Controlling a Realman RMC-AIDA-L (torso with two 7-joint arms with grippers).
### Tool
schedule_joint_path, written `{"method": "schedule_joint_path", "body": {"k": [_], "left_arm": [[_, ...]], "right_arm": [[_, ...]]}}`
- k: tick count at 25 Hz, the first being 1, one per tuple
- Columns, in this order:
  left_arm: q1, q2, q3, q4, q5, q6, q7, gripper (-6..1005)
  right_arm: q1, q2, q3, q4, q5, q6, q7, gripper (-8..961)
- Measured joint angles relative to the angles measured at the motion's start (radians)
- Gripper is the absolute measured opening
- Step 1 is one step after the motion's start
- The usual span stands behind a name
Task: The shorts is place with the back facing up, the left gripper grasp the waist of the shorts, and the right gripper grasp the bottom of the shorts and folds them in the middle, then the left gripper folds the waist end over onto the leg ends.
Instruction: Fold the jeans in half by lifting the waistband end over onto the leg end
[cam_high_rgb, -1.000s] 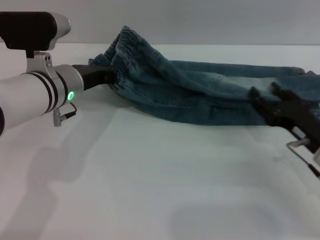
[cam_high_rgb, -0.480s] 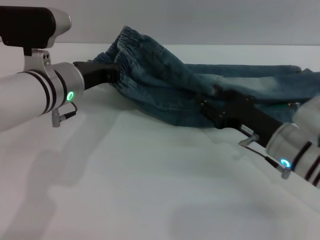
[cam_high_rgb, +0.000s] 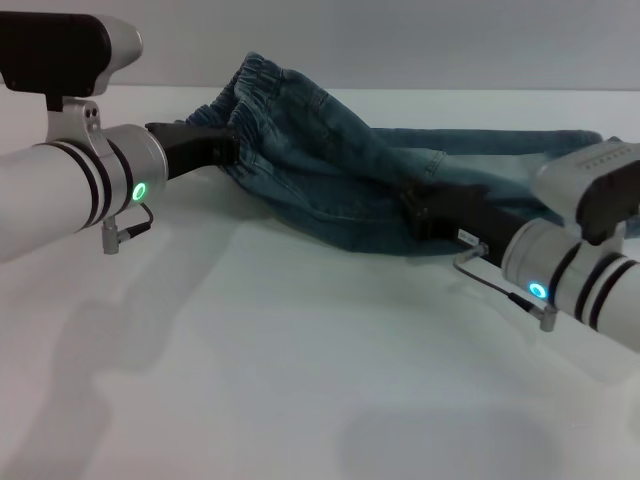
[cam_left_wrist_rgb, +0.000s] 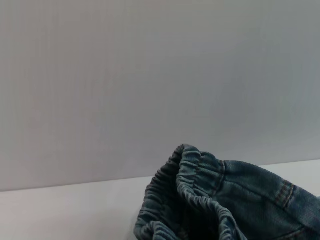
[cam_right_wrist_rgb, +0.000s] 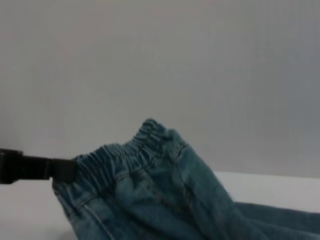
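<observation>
My left gripper (cam_high_rgb: 228, 148) is at the waist (cam_high_rgb: 258, 88) near the far left corner of the table (cam_high_rgb: 300, 380). It is closed on the ruffled band and holds it bunched and raised off the surface. My right gripper (cam_high_rgb: 420, 212) lies low against the near edge of the shorts (cam_high_rgb: 340, 170), about midway along them. Its tips are sunk in the denim, so I cannot tell whether they are parted or pinched, or whether they hold any cloth.

The shorts stretch along the far side of the table from the lifted waist toward the right edge, already doubled lengthwise as far as I can judge. The leg ends sit behind my right arm and I cannot see them.

The step in hand looks to be the second fold, waist over to the hems. To do it well, I should keep the left grip firm on the whole band so neither layer slips, lift just enough to clear the cloth below, and carry it straight along the length. My right arm must be out of that path first, or pin the middle as a crease line.

There are no containers here.
</observation>
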Motion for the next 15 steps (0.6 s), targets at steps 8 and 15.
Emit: {"method": "schedule_joint_path", "body": {"k": [8, 15], "left_arm": [[0.009, 0.002, -0.005, -0.035, 0.0, -0.003, 0.011, 44], [0.038, 0.002, -0.007, -0.082, 0.0, -0.017, 0.027, 44]], "right_arm": [[0.053, 0.001, 0.003, -0.061, -0.01, -0.062, 0.012, -2], [0.031, -0.043, 0.067, -0.07, -0.014, -0.087, 0.007, -1]]}}
